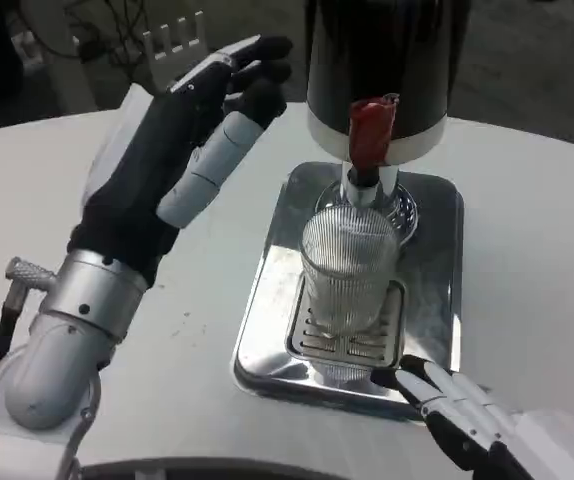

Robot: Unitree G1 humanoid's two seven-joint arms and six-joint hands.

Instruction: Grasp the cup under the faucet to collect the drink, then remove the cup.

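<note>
White surface (527, 220), far edge: your cup (349, 265) stands ungrasped on the tray (437, 300) under the faucet (372, 135). Left hand (182, 150) and right hand (457, 410) both spread, empty. Next, close one around the cup.

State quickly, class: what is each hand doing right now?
Left hand: open, holding nothing.
Right hand: open beside the tray, holding nothing.

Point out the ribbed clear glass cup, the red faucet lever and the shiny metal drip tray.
ribbed clear glass cup (348, 270), head view, middle of its ribbed wall
red faucet lever (371, 128), head view, middle of the lever
shiny metal drip tray (272, 300), head view, bare left rim
</note>
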